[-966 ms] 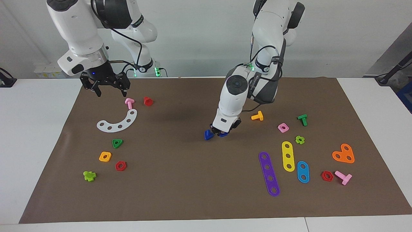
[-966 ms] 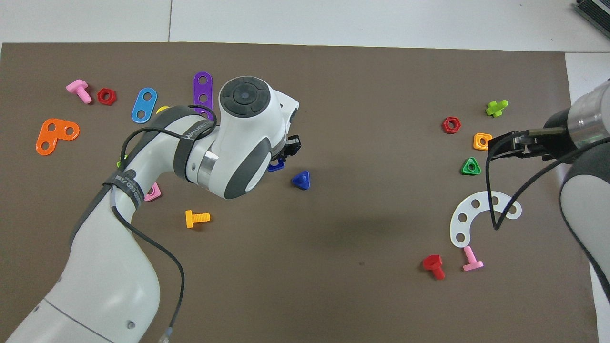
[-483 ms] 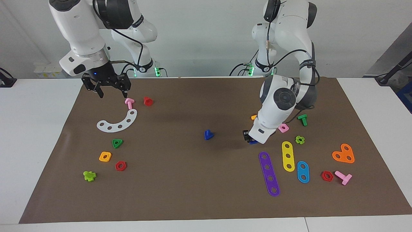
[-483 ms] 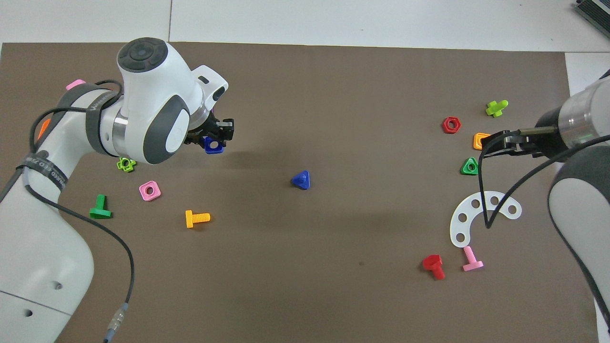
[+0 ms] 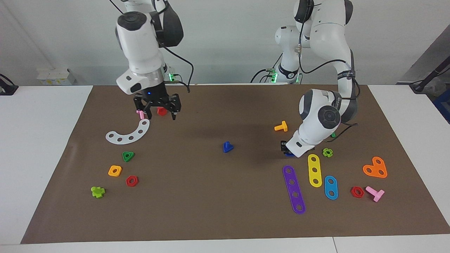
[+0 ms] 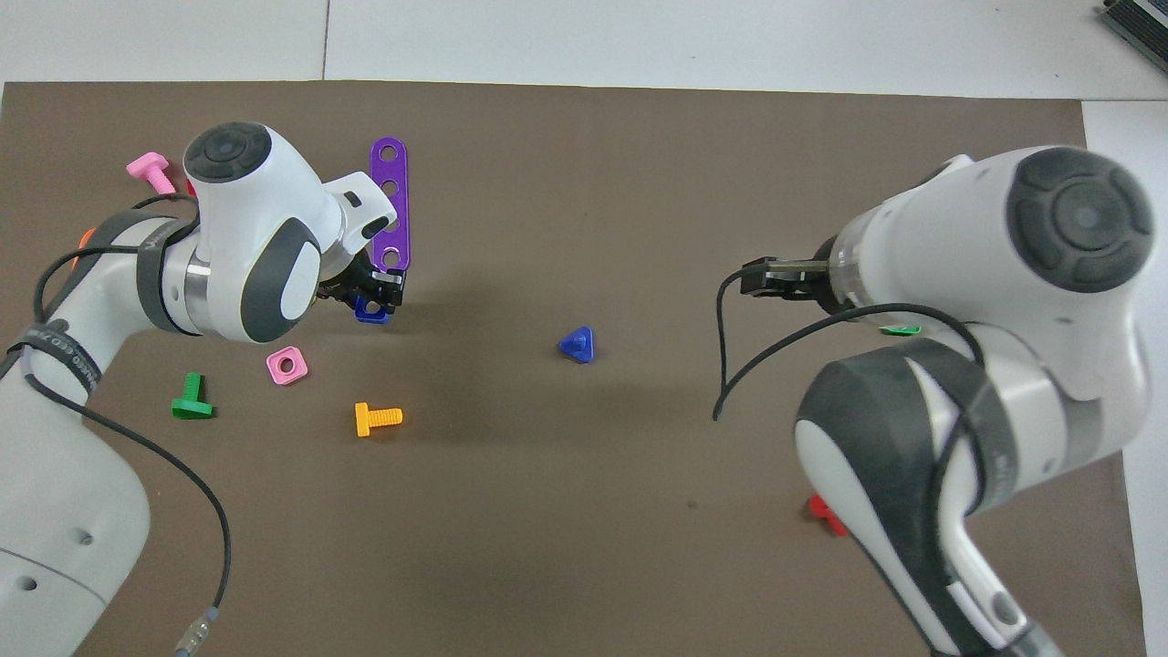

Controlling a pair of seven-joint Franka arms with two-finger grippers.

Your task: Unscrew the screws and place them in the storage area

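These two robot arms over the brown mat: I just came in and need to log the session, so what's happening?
The left gripper is low over the mat beside the long purple plastic strip, holding a small blue square plastic nut. The small blue triangular-headed plastic bolt stands alone mid-mat, untouched. The right gripper, fingers open and empty, hangs high over bare mat.

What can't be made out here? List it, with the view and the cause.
- Overhead view: the right arm hides most of the storage area; only a sliver of the green triangle nut shows.
- Facing view: the left arm's wrist covers most of the blue square nut at the left gripper.
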